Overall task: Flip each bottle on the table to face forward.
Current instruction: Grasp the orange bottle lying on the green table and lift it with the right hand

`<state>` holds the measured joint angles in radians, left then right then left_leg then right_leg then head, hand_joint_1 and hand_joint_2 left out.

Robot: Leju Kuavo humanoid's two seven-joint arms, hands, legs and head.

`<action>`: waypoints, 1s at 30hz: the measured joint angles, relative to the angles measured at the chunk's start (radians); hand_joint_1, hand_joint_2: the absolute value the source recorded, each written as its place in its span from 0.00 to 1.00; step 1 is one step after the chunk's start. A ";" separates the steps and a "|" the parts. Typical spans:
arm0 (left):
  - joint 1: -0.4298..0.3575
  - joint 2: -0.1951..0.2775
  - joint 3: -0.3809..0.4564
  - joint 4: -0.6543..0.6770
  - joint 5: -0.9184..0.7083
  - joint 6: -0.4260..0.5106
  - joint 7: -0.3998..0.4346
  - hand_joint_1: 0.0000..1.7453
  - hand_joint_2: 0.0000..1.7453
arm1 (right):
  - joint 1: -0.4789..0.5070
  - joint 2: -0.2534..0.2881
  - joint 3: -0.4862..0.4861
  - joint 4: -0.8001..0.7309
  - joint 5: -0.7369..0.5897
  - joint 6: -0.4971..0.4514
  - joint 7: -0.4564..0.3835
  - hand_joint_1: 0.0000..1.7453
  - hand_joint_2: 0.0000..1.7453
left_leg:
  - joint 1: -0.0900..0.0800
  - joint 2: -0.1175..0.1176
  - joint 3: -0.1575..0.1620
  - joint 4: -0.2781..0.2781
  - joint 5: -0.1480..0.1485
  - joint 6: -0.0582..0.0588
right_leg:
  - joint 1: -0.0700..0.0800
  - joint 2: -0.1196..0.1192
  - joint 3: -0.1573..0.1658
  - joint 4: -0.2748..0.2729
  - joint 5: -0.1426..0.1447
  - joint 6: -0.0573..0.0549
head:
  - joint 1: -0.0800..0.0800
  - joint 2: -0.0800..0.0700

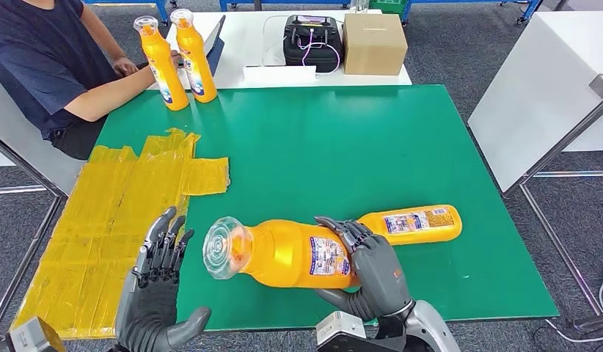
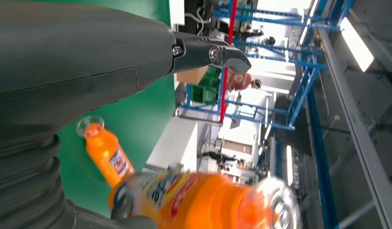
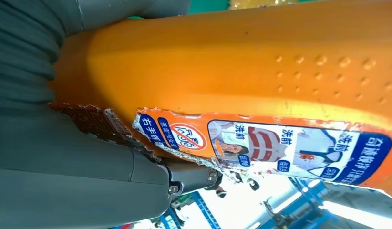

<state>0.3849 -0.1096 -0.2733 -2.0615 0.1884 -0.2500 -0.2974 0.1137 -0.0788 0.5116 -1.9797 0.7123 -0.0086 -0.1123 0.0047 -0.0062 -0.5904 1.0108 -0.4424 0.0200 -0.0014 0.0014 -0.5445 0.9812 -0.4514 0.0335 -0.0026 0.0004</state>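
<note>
My right hand [image 1: 372,268] grips an orange bottle [image 1: 284,253] around its labelled body, holding it sideways over the green table's [image 1: 320,147] near edge, its clear cap pointing toward my left hand. Close up, the bottle [image 3: 242,62] shows a torn label against my right hand [image 3: 65,162]. A second orange bottle [image 1: 412,224] lies on the mat just behind that hand. Two more bottles [image 1: 177,59] stand upright at the far left corner. My left hand [image 1: 155,286] is empty with fingers spread, beside the cap. The left wrist view shows my left hand [image 2: 79,52], the held bottle [image 2: 203,200] blurred, and the lying bottle [image 2: 106,155].
Crumpled yellow plastic sheets [image 1: 115,220] cover the table's left side. A person [image 1: 42,59] sits at the far left corner, an arm near the upright bottles. Behind the mat stand a black case [image 1: 312,40] and a cardboard box [image 1: 373,42]. A white table [image 1: 548,81] stands to the right.
</note>
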 joint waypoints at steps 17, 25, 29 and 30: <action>-0.023 0.068 -0.127 0.000 0.026 0.066 0.006 0.00 1.00 | -0.172 0.061 0.104 0.104 -0.083 0.072 0.007 1.00 1.00 | 0.000 -0.001 -0.002 0.000 0.000 0.000 | 0.000 0.000 -0.001 0.000 0.000 0.000 | 0.000 0.000; -0.028 0.076 -0.135 -0.003 -0.014 0.094 -0.013 0.00 1.00 | -0.218 0.057 0.197 0.174 -0.149 0.149 -0.017 1.00 1.00 | 0.000 -0.002 -0.002 0.000 0.000 0.000 | 0.000 -0.001 -0.001 0.000 0.000 0.000 | 0.000 0.000; -0.026 0.076 -0.134 -0.013 -0.037 0.105 -0.019 0.00 1.00 | -0.219 0.050 0.251 0.206 -0.161 0.161 -0.024 1.00 1.00 | 0.000 -0.002 -0.003 0.000 0.000 0.000 | 0.000 -0.001 -0.002 0.000 0.000 0.000 | 0.000 0.000; -0.025 0.077 -0.134 -0.016 -0.039 0.107 -0.020 0.00 1.00 | -0.219 0.048 0.261 0.210 -0.160 0.162 -0.026 1.00 1.00 | 0.000 -0.002 -0.003 0.000 0.000 0.000 | 0.000 -0.001 -0.002 0.000 0.000 0.000 | 0.000 0.000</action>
<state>0.3601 -0.0330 -0.4075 -2.0773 0.1495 -0.1433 -0.3173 -0.1053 -0.0310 0.7724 -1.7695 0.5520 0.1536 -0.1383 0.0048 -0.0081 -0.5933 1.0108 -0.4423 0.0200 -0.0015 0.0006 -0.5467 0.9815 -0.4515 0.0336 -0.0025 0.0004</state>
